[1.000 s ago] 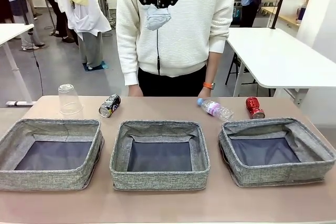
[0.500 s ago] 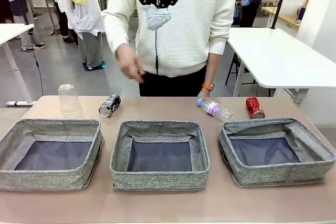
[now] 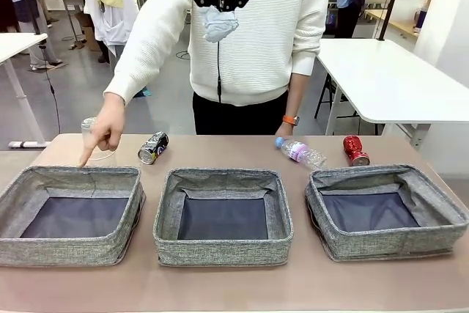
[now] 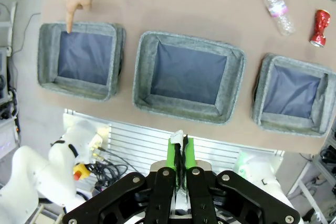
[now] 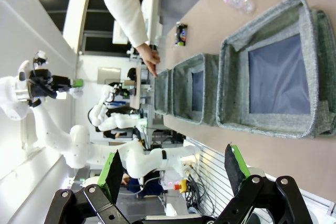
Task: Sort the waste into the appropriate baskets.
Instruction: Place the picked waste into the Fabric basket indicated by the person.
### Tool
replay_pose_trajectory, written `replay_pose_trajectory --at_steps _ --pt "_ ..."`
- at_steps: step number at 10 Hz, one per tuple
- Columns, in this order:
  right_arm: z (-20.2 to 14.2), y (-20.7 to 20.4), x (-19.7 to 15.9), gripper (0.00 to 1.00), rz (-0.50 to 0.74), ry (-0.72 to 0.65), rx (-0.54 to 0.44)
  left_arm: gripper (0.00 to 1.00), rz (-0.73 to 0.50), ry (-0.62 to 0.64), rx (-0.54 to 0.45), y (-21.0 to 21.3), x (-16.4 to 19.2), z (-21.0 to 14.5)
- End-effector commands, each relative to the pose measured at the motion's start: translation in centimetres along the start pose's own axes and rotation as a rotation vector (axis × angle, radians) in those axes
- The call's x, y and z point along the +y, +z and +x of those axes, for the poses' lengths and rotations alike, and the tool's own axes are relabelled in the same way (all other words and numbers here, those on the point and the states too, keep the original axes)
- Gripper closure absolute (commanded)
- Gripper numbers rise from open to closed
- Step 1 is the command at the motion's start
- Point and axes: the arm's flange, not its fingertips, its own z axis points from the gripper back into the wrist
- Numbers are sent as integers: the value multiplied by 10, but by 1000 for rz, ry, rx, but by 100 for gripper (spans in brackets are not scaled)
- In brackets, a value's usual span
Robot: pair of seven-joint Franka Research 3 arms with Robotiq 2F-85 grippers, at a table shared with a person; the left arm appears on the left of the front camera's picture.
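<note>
Three grey baskets stand in a row: left (image 3: 73,174), middle (image 3: 220,175), right (image 3: 388,174), all with nothing inside. Behind them lie a clear cup (image 3: 89,127), a black-silver can (image 3: 152,147), a plastic bottle (image 3: 300,152) and a red can (image 3: 355,150). A person's hand (image 3: 102,131) points its index finger at the left basket's far rim, partly covering the cup. My left gripper (image 4: 179,148) hangs shut high above the near table edge, with a crumpled white tissue held in its tips. My right gripper (image 5: 173,166) is open and holds nothing, off the right basket (image 5: 315,66).
The person in a white sweater stands at the far side of the table. A white table (image 3: 396,78) stands behind at the right. A strip of bare tabletop (image 3: 234,284) runs in front of the baskets.
The person's hand has swung from near the body down to the left basket's far rim, in front of the cup. The waste and baskets have not moved.
</note>
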Motion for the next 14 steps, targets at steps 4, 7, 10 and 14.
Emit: replay_pose_trajectory --at_steps 4,7,10,14 --pt "1 -2 1 0 18 26 -9 95 -11 10 7 2 3 1" --pt "1 -2 1 0 18 26 -9 95 -20 -116 -135 -19 20 -4" --pt "1 -2 1 0 18 26 -9 95 -31 -38 -123 -163 171 -15" --pt "1 -2 1 0 18 26 -9 95 -160 130 61 -294 314 -31"
